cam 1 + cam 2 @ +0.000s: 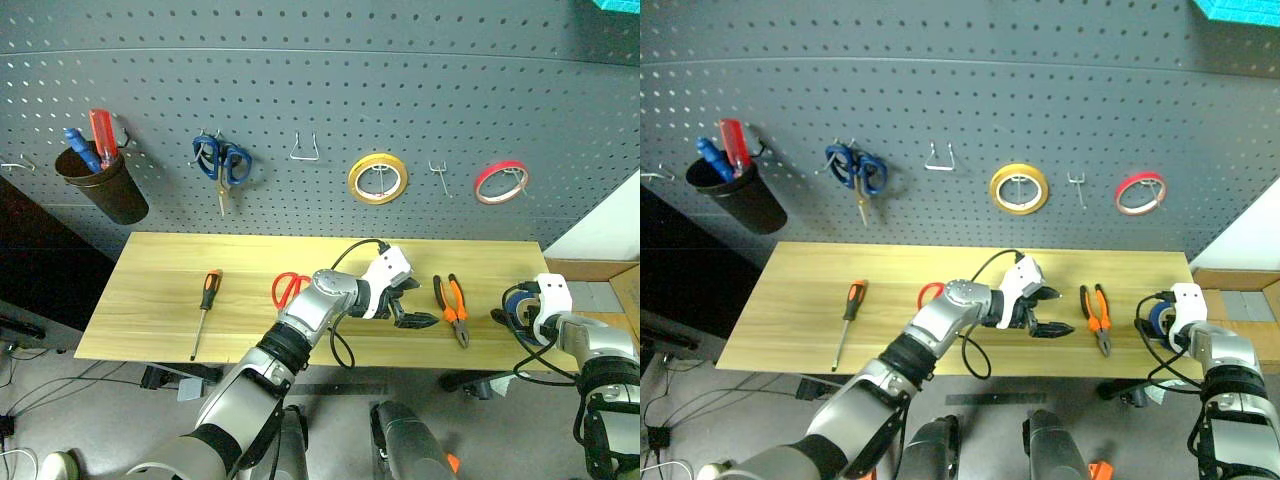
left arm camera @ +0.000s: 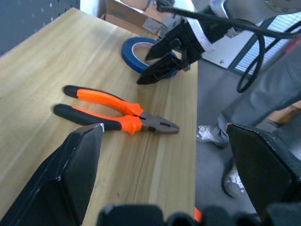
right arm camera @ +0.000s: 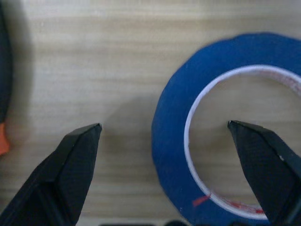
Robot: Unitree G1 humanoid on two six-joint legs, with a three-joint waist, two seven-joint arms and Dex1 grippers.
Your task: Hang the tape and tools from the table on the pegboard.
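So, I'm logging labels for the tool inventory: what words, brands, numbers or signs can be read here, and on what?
None can be read.
Blue tape: red marks on its white core, too blurred to read.
Pliers, screwdriver, yellow tape, red tape: no lettering visible.
Pegboard and table: no signs.

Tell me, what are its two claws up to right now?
Both end effectors open, nothing held. Right end effector straddling the wall of the blue tape on the table. Left end effector beside the pliers. Nothing in the way.
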